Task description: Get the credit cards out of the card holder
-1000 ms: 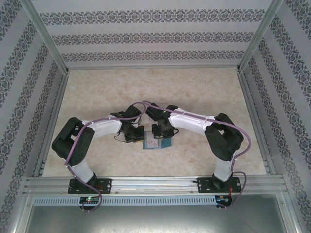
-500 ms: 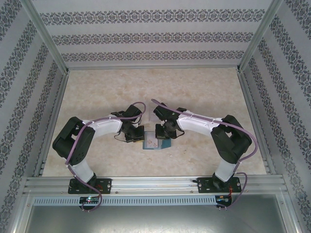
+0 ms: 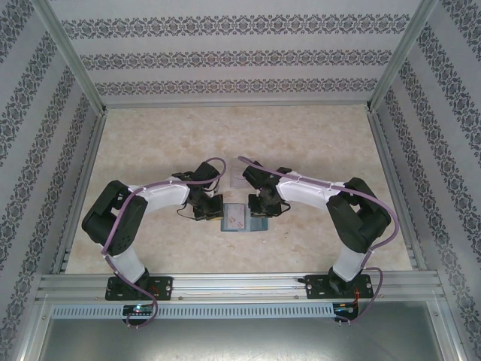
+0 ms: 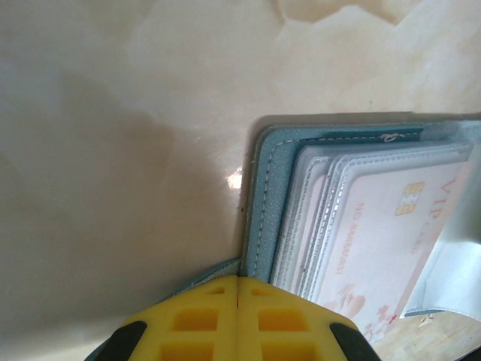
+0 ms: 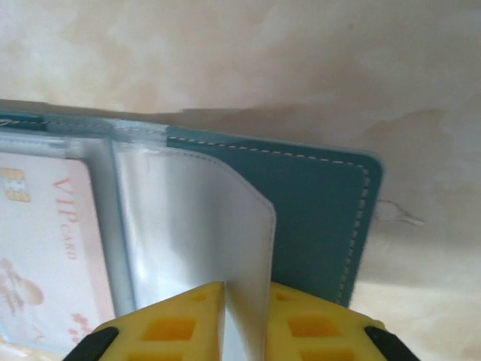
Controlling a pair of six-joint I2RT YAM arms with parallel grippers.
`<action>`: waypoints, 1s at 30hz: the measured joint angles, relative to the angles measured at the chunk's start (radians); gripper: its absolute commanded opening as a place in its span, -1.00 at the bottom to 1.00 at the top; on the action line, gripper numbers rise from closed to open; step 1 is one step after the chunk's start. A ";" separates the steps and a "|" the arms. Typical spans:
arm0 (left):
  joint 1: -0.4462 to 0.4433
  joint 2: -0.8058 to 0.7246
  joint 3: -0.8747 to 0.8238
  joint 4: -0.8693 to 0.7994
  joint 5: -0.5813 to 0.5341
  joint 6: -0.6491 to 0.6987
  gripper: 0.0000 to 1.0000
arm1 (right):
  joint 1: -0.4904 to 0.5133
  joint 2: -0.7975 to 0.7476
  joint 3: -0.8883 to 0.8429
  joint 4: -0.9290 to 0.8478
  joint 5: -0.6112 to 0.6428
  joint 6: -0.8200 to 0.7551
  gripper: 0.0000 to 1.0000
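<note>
- Toward 6 o'clock of the table (image 3: 248, 135), between the two arms: card holder (image 3: 242, 218) lies opened flat, teal cover down, clear sleeves facing up.
- Left gripper (image 3: 208, 210) sits at its 9 o'clock, right gripper (image 3: 260, 204) at its 2 o'clock.
- Left wrist view: yellow fingers (image 4: 203, 323) clenched with no gap, tips meeting the teal cover's edge. Cannot tell if the cover is pinched.
- Pale credit card (image 4: 391, 233) with gold chip and red "VIP" print sits inside the top sleeve.
- Right wrist view: fingers slightly apart, with a loose clear sleeve (image 5: 195, 226) rising between them. Cannot tell whether it is gripped or released.
- Bare teal cover at the sleeve's 3 o'clock, the card at its 9 o'clock.
</note>
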 measured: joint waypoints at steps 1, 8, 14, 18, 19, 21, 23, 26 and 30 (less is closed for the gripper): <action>-0.001 0.001 0.002 -0.003 0.000 0.001 -0.92 | 0.000 0.000 -0.001 -0.003 0.006 -0.003 -0.54; -0.001 0.001 0.004 -0.007 -0.001 0.008 -0.92 | 0.000 0.001 -0.002 -0.029 0.063 -0.028 -0.40; -0.001 0.000 0.005 -0.007 0.001 0.007 -0.92 | 0.000 0.005 -0.002 -0.065 0.117 -0.048 -0.28; -0.001 0.000 0.012 -0.022 0.000 0.007 -0.92 | 0.000 -0.001 -0.002 -0.092 0.142 -0.056 -0.26; -0.001 -0.002 0.014 -0.025 0.000 0.007 -0.91 | 0.000 -0.008 0.001 -0.100 0.145 -0.059 -0.25; -0.001 -0.012 0.018 -0.028 0.003 0.005 -0.91 | 0.000 -0.035 0.005 -0.113 0.145 -0.066 -0.25; -0.001 -0.032 0.021 -0.030 0.004 0.000 -0.91 | 0.000 -0.069 0.011 -0.118 0.143 -0.066 -0.24; -0.001 -0.061 0.036 -0.034 0.005 -0.005 -0.91 | 0.000 -0.121 0.024 -0.117 0.129 -0.066 -0.25; -0.001 -0.077 0.063 -0.034 0.020 -0.004 -0.91 | 0.000 -0.150 0.031 -0.076 0.070 -0.053 -0.27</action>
